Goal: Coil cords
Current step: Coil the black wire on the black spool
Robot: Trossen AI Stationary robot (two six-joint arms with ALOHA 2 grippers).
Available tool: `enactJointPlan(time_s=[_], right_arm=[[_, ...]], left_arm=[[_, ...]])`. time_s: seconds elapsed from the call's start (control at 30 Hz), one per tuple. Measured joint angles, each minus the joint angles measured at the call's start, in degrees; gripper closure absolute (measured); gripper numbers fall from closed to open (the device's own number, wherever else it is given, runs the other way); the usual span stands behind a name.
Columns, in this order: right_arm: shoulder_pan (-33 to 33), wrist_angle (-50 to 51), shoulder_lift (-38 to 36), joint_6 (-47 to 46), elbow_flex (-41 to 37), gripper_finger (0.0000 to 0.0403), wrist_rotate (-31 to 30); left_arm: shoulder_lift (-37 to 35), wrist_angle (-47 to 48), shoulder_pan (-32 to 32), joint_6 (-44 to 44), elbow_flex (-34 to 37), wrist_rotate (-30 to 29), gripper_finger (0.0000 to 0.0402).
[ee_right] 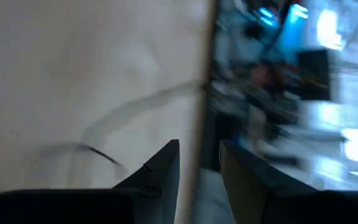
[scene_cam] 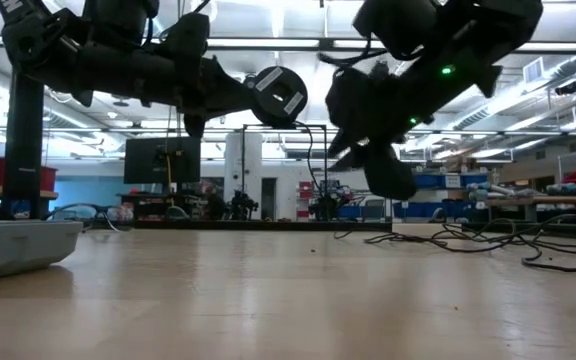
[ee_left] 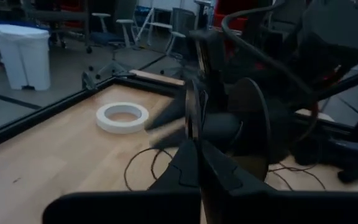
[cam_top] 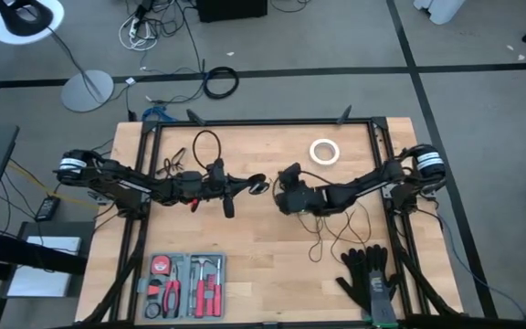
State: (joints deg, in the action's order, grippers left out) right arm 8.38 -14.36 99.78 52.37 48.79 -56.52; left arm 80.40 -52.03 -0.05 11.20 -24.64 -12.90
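While the left gripper [cam_top: 256, 185] pinches the puck [scene_cam: 279, 94], the right gripper [ee_right: 197, 163], slightly parted, holds nothing beside the tape ring [cam_top: 325, 152].

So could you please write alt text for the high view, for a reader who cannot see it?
Seen from above, two dark robot arms meet over the middle of a wooden table, the left gripper holding a small round black puck close to the right gripper. Thin black cord trails in loose loops under the right arm, and a white tape ring lies behind.
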Motion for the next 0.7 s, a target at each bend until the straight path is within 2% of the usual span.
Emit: enactJointPlan(time_s=[0.2, 0.23, 0.3, 0.4, 0.57, 0.63, 0.7], right_arm=[[0.6, 0.4, 0.5, 17.8, 0.4, 0.0289, -15.9], [0.6, 0.5, 0.5, 19.9, 0.3, 0.029, -18.7], [0.6, 1.5, 0.4, 20.4, 0.3, 0.0293, -20.8], [0.6, 1.8, 0.5, 19.3, 0.3, 0.0301, -21.3], [0.2, 1.5, 0.5, 11.8, 0.3, 0.0315, -21.8], [-0.1, 1.6, 0.5, 6.2, 0.3, 0.0319, -20.7], [-0.3, 1.1, 0.5, -3.4, 0.3, 0.0322, -18.5]], left_arm=[[0.0, 0.8, 0.0, 0.0, 0.0, 0.7, 0.0401], [0.0, 0.8, 0.0, 0.0, 0.0, 0.7, 0.0401], [0.0, 0.7, 0.0, 0.0, 0.0, 0.7, 0.0401], [0.0, 0.6, 0.0, 0.0, 0.0, 0.7, 0.0401], [0.0, 0.9, 0.0, 0.0, 0.1, 0.7, 0.0401], [0.0, 0.9, 0.0, 0.0, 0.1, 0.7, 0.0401], [0.0, 0.9, 0.0, 0.0, 0.1, 0.9, 0.0401]])
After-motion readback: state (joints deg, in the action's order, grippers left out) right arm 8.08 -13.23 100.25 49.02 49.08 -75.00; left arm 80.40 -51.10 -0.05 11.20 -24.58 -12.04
